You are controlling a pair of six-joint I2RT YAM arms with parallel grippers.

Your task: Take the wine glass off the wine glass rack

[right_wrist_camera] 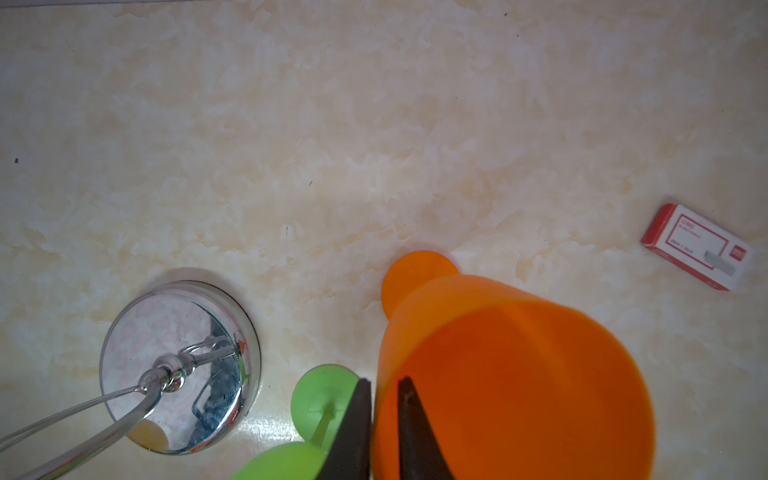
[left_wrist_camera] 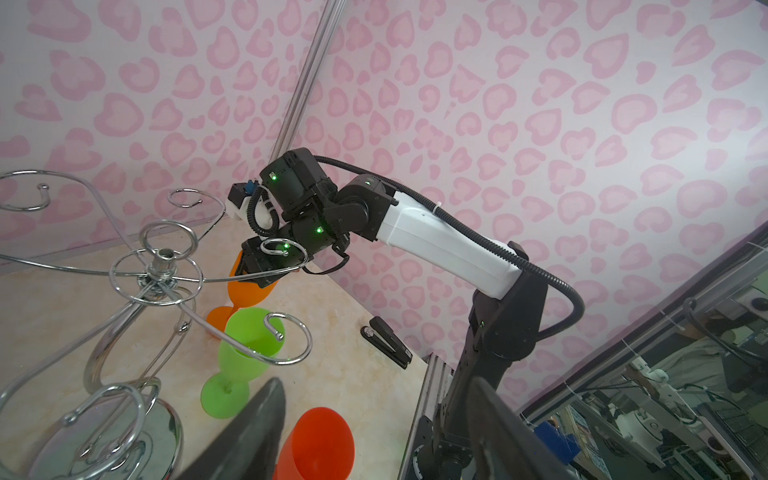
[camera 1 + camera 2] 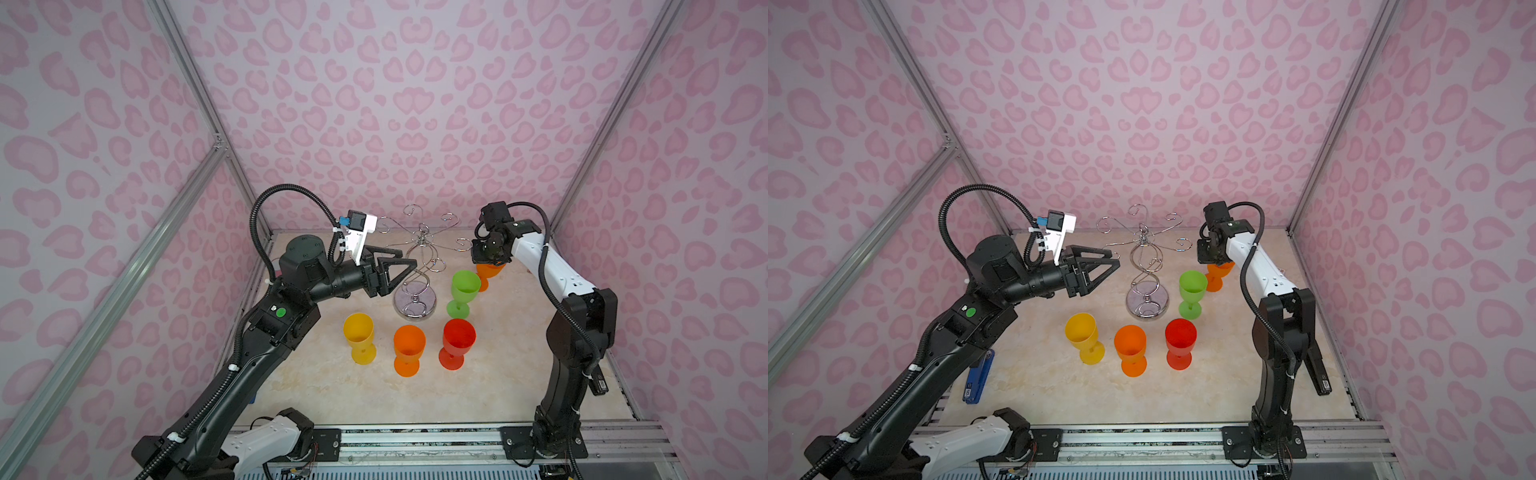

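Observation:
The chrome wine glass rack (image 3: 419, 253) stands at the back middle of the table, and no glass hangs on its curled hooks in both top views. An orange wine glass (image 1: 519, 374) stands upright on its foot to the right of the rack. My right gripper (image 1: 384, 380) points down over it, one finger inside the bowl and one outside, the jaws a little apart astride the rim. My left gripper (image 3: 408, 258) hovers open and empty beside the rack's stem (image 2: 160, 266), level with its upper part.
Green (image 3: 464, 286), red (image 3: 458, 336), orange (image 3: 409, 345) and yellow (image 3: 358, 332) glasses stand upright in front of the rack. A black stapler (image 2: 388, 340) and a red-and-white box (image 1: 698, 247) lie by the right wall. A blue stapler (image 3: 978, 378) lies at the left edge.

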